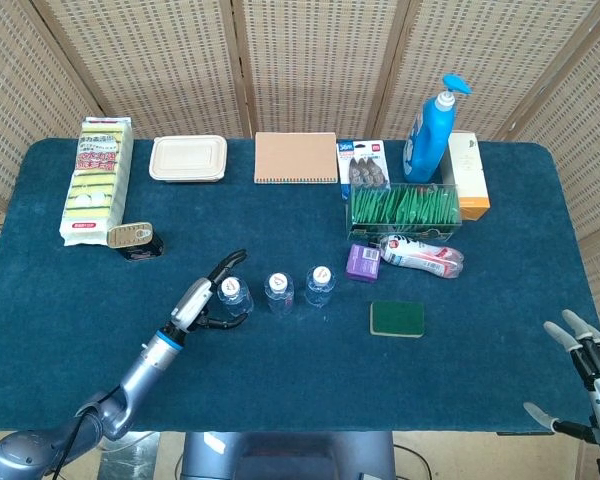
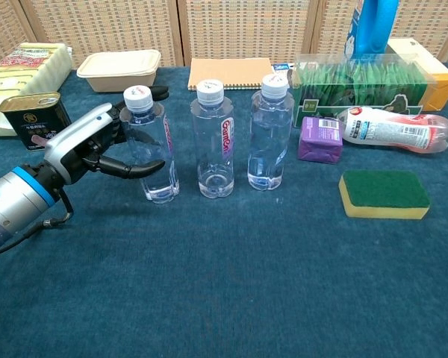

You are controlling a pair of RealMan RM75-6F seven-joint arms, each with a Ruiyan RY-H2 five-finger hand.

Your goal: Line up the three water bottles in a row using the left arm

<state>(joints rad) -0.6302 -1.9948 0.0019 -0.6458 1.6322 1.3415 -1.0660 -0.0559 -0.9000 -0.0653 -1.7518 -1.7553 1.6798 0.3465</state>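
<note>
Three capped water bottles stand in a row mid-worktop: the left bottle (image 2: 151, 145), tilted slightly, the middle bottle (image 2: 212, 139) and the right bottle (image 2: 269, 133), each nearly empty. The left hand (image 2: 93, 147) holds its fingers (image 2: 138, 168) open around the left bottle. The right hand (image 1: 580, 345) hovers with fingers spread at the worktop's (image 1: 280, 390) edge. Behind, a clear box (image 2: 366, 83) holds green packets.

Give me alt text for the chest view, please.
Three clear water bottles stand upright in a row on a blue table, the left hand open around the left bottle. A green sponge lies to their right, a notebook behind.
</note>
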